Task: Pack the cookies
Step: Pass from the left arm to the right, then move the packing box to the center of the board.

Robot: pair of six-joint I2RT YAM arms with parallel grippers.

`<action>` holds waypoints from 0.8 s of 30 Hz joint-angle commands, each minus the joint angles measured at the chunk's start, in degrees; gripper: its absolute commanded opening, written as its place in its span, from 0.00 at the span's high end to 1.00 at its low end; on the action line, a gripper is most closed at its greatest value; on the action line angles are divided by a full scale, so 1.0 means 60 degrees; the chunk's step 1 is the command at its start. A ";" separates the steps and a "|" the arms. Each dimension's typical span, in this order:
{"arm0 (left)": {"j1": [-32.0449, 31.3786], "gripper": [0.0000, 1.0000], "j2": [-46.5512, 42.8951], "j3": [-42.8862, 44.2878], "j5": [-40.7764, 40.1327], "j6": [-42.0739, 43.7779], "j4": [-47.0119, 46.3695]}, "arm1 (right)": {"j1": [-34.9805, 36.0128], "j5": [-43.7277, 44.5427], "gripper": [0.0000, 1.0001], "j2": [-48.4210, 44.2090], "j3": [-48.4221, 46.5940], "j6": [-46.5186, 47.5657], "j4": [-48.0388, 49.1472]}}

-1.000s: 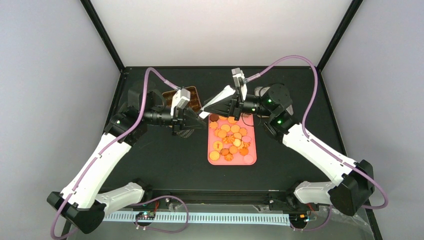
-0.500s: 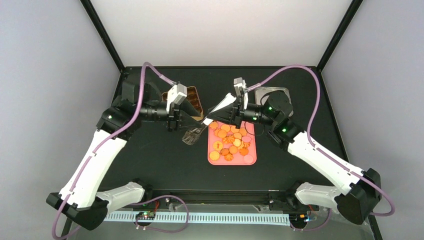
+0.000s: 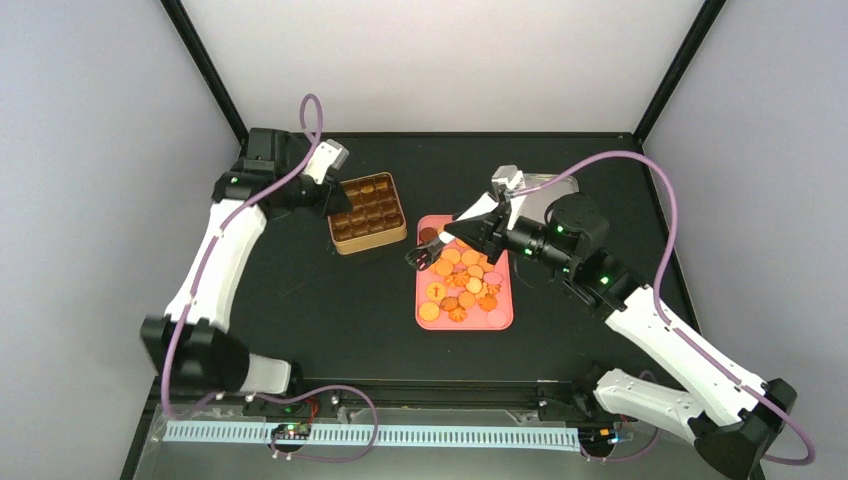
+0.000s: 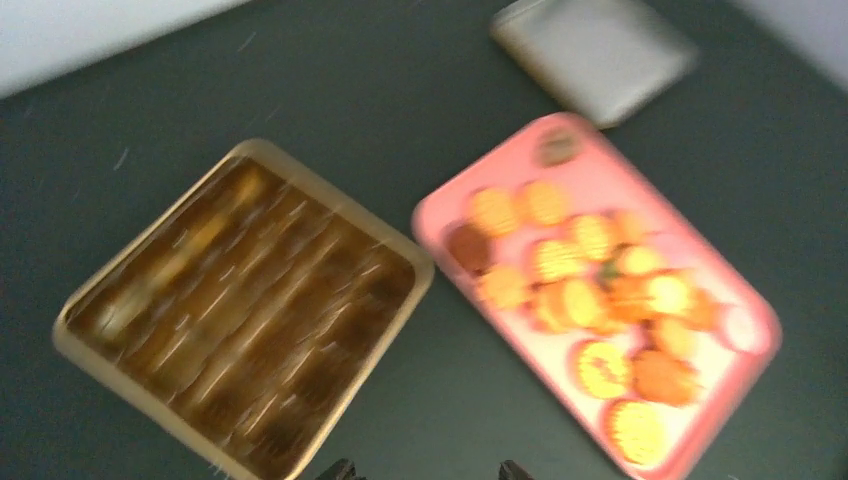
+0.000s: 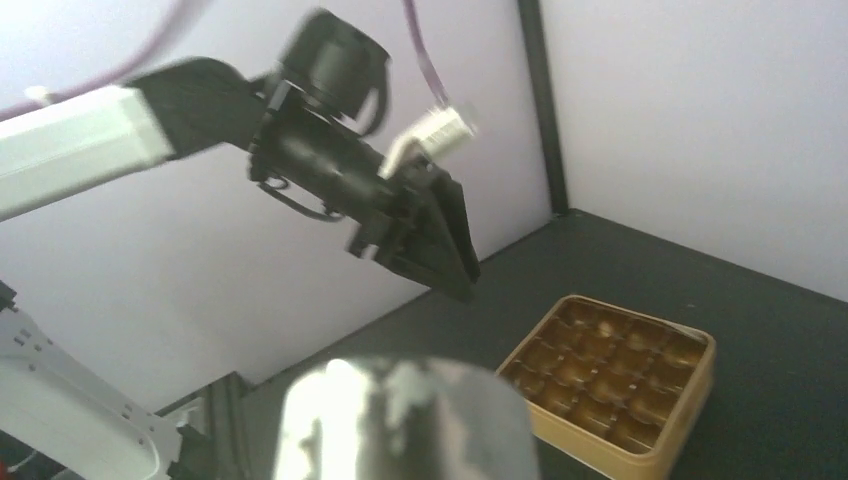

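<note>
Several cookies (image 3: 462, 278), mostly round and orange-golden, lie on a pink tray (image 3: 503, 318) at mid table; they also show blurred in the left wrist view (image 4: 600, 290). A gold tin (image 3: 368, 212) with brown square compartments stands left of the tray. My right gripper (image 3: 442, 240) hovers over the tray's far left corner, shut on shiny metal tongs (image 3: 418, 256), which fill the bottom of the right wrist view (image 5: 400, 420). My left gripper (image 3: 320, 198) is open and empty, raised at the tin's far left; its fingertips (image 4: 340, 470) stand apart.
A grey lid (image 3: 548, 188) lies at the back right, behind my right arm; it also shows in the left wrist view (image 4: 595, 50). My left arm (image 5: 330, 170) hangs to the left of the tin (image 5: 615, 385). Black frame posts stand at the back corners.
My left arm has pulled back to the far left, uncovering the tin. The tongs have passed to my right gripper, which has drawn back right over the tray's corner.
</note>
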State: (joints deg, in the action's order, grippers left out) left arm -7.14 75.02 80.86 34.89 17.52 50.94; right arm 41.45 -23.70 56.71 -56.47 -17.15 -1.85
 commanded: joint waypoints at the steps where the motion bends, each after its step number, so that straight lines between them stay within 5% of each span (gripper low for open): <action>1: 0.1125 0.69 0.1804 -0.0201 -0.2221 -0.0539 -0.1027 | 0.0034 0.1491 0.74 -0.0568 0.0036 0.0636 -0.0659; 5: 0.1316 0.77 0.3319 0.0275 -0.2656 -0.0938 -0.1377 | 0.0033 0.2016 0.72 -0.0766 0.0050 0.0689 -0.0895; 11: 0.1312 0.70 0.4492 0.0345 -0.3265 -0.1605 -0.1981 | 0.0026 0.2647 0.69 -0.0867 0.0093 0.0708 -0.0978; 24: 0.1305 0.69 0.5280 -0.0436 -0.3323 -0.1802 -0.2835 | 0.0035 0.3135 0.67 -0.0868 0.0082 0.0749 -0.0986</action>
State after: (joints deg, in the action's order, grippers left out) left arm 0.97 104.51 78.43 15.18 7.81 36.34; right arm 41.45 -6.09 52.42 -56.10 -13.37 -9.34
